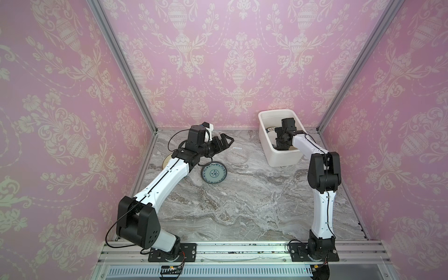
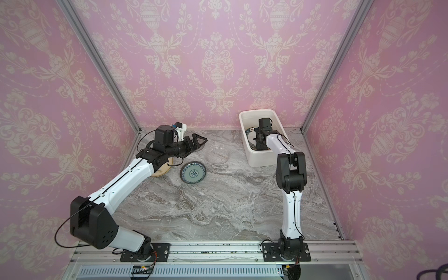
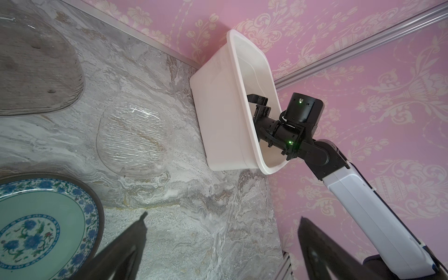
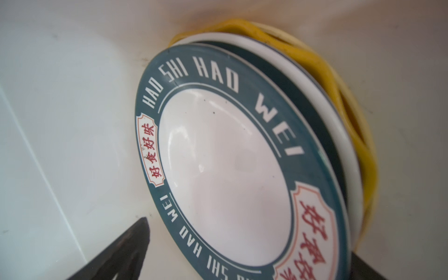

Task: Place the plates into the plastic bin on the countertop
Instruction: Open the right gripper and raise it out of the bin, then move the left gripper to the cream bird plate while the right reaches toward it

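We see a grey marble-veined bench [image 1: 242, 208] boxed in on three sides by pink damask wallpaper [image 1: 218, 60]. Aluminium rails [image 1: 230, 247] run along the front edge and up the back corners. The plastic bin [image 1: 281, 157] sits on the bench at back right with its far end against the back wall and its open side up. Its long axis runs front to back, with the near end skewed slightly right in both top views. The right tool [image 4: 242, 261] is down inside the bin, pointing at the plates there. Its fingers are spread wide and grip nothing, and one fingertip [image 4: 126, 252] is just beside the top plate's rim, not touching. On top is a white dark-rimmed plate [image 4: 230, 169] with lettering, face up, offset on a second dark-rimmed plate [image 4: 324, 104]. A yellow-orange scalloped plate [image 4: 315, 60] lies beneath both, pushed toward a bin corner. We cannot tell whether they lie flat or tilted. The left tool [image 1: 226, 143] hovers over the back-left bench, pointing right toward the bin, jaws apart and empty. Four plates are out on the bench, all face up:
- The teal patterned plate [image 1: 213, 173] is just beside the left arm [image 1: 167, 177].
- The clear glass plate [image 1: 237, 156] is between it and the bin.
- The smoky glass plate [image 3: 36, 60] is near the back wall, beneath the left tool.
- The cream plate [image 1: 167, 161] is mostly hidden under the left arm.

The plates are round, so we give no long axis.
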